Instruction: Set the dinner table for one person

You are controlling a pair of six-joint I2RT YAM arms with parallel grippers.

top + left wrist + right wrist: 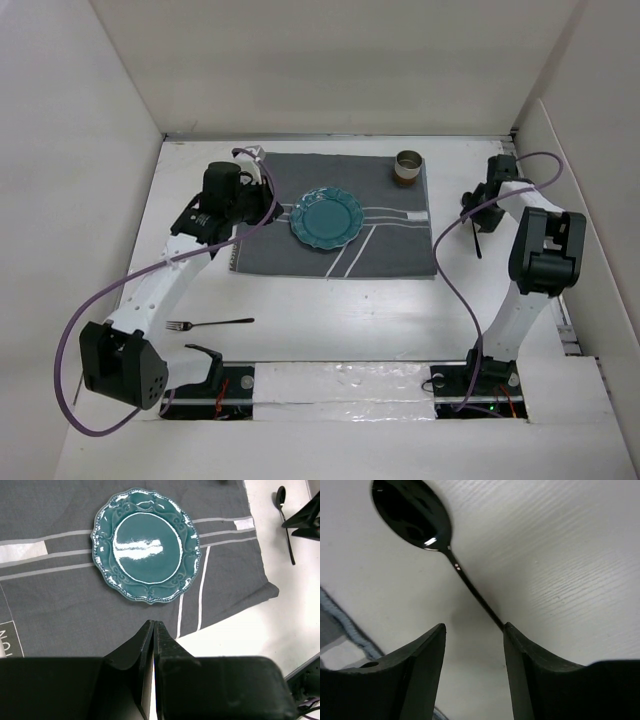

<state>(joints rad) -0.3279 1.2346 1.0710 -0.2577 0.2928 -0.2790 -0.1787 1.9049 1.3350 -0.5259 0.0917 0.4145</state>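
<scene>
The white dinner table (340,310) carries a grey white-striped mat (390,245). A teal scalloped plate (326,217) sits on the mat's middle and also shows in the left wrist view (147,545). A tan cup (408,165) stands at the mat's far right corner. A black fork (210,324) lies near the left arm. A black spoon (477,240) lies right of the mat. My right gripper (474,627) is open just above the spoon's handle (470,587), which runs under its right fingertip. My left gripper (153,622) is shut and empty over the mat's left part.
White walls enclose the table on the left, back and right. The left arm's purple cable (75,340) loops over the table's left side. The right arm's cable (450,280) hangs beside the mat's right edge. The right gripper also shows in the left wrist view (305,520).
</scene>
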